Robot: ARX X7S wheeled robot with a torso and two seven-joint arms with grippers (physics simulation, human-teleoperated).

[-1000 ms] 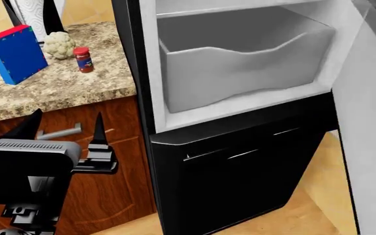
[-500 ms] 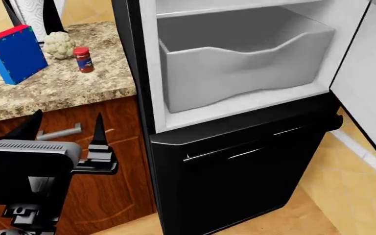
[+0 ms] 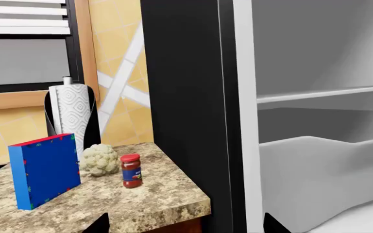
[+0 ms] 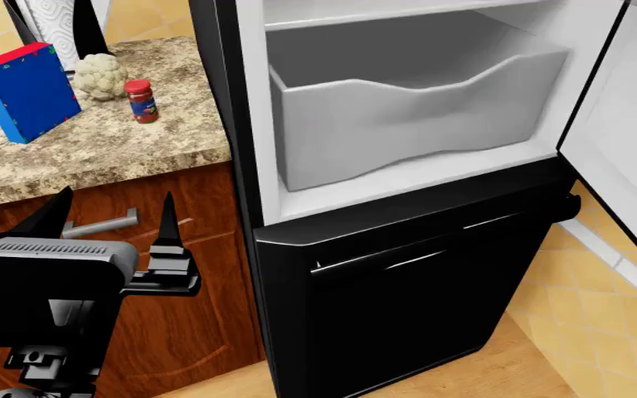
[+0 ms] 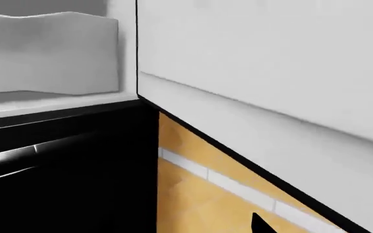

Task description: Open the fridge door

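The fridge door [image 4: 629, 116] stands swung wide open to the right, its white inner face [image 5: 271, 63] toward me and its black edge running along the bottom. Inside the open fridge, a white drawer [image 4: 407, 108] sits under a shelf. My left gripper [image 4: 110, 207] hovers open and empty in front of the wooden cabinet, left of the fridge. In the left wrist view that gripper [image 3: 185, 225] shows both fingertips far apart, facing the fridge's black side wall [image 3: 186, 111]. My right gripper [image 5: 183, 227] is out of the head view. One fingertip [image 5: 259, 224] shows far to one side, below the door's edge, holding nothing.
On the granite counter [image 4: 97, 157] stand a blue box [image 4: 26, 91], a cauliflower [image 4: 99, 75], a red jar [image 4: 139, 99] and a paper towel roll [image 3: 70, 111]. A brown cabinet door with a metal handle [image 4: 103, 224] is below. The lower black fridge panel [image 4: 407, 307] is shut.
The fridge door has swung farther open to the right, exposing more tiled wall below it. My left arm has stayed still.
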